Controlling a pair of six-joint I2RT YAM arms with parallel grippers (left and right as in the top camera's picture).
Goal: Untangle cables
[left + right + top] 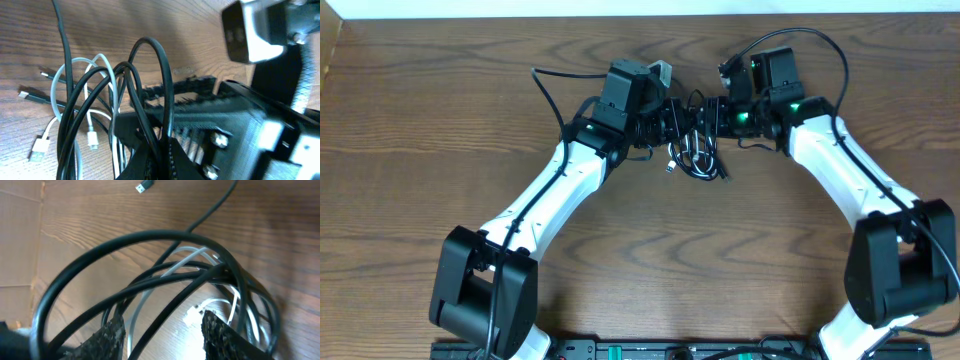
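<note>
The cables (695, 152) hang in a small tangle above the wooden table between my two grippers. My left gripper (672, 118) is shut on a strand of the black cable (150, 75), which arches up from its jaws (162, 160) in tall loops. The white cable (85, 90) threads through those loops, and its white plugs (92, 138) hang above the table. My right gripper (712, 115) faces it from the other side. Its fingers (107, 337) stand apart, with black strands (165, 315) and a white strand crossing loosely between them (164, 335).
My right arm's black gripper body and wrist camera (250, 30) fill the right of the left wrist view, very close. A black plug (145, 187) hangs further off above the wood. The table's back edge (640, 17) runs just behind both grippers.
</note>
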